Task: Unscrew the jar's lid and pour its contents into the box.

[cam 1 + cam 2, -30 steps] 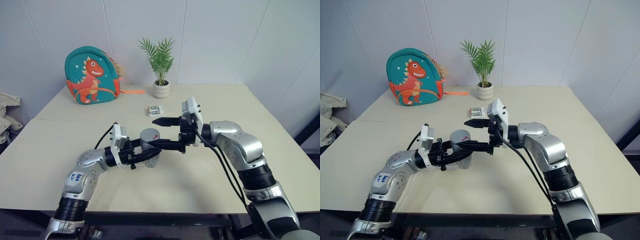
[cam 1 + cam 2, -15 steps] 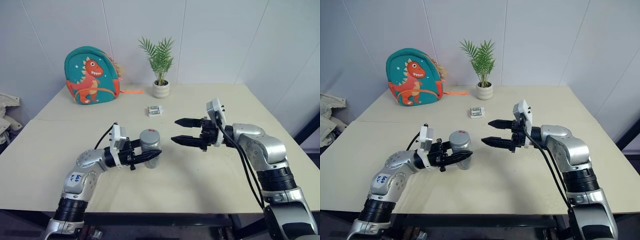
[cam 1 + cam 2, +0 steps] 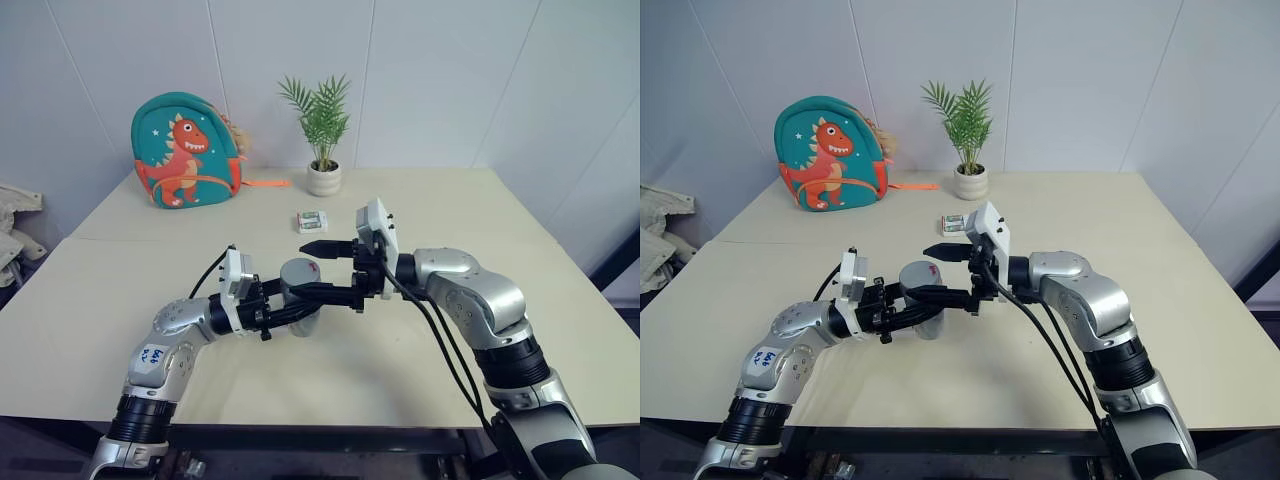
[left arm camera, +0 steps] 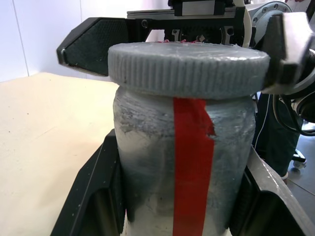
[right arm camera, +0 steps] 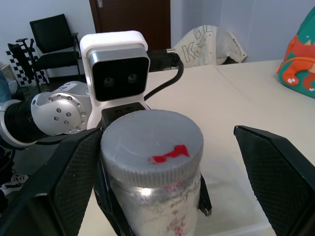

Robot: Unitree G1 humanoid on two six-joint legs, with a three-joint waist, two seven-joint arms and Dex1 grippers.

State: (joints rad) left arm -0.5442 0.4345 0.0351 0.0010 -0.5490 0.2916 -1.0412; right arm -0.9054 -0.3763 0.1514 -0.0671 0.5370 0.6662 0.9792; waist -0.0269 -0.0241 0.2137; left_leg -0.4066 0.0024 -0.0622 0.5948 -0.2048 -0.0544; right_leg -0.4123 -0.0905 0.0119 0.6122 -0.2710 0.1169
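On a big beige table (image 3: 560,250), going from biggest stuff down: teal dinosaur backpack (image 3: 183,149) parked at the far left edge against the wall, potted palm (image 3: 321,130) just to its right, also at the back. Closer in, right gripper (image 3: 313,269) reaching across from the right, pointing left and roughly level, fingers spread wide with one black finger (image 3: 325,247) behind the jar top and the other on the near side, not clamped on anything yet as far as visible. Left gripper (image 3: 300,312) coming in from the left, clenched tight around the body of the jar (image 3: 300,295), holding it upright at about the middle of the table, near the front. Clear box (image 5: 231,194) sitting right beside the jar's base, seen past the jar in the right wrist view, nothing visible in it. Jar itself silvery-grey with a red strip (image 4: 192,167) running down its side. Lid (image 4: 188,66) still screwed on, grey with a ribbed edge and a small red mark on top. Contents hidden inside, can't tell anything about them. Small white-and-green packet (image 3: 312,221) lying further back, between the jar and the plant pot, well apart from both grippers.
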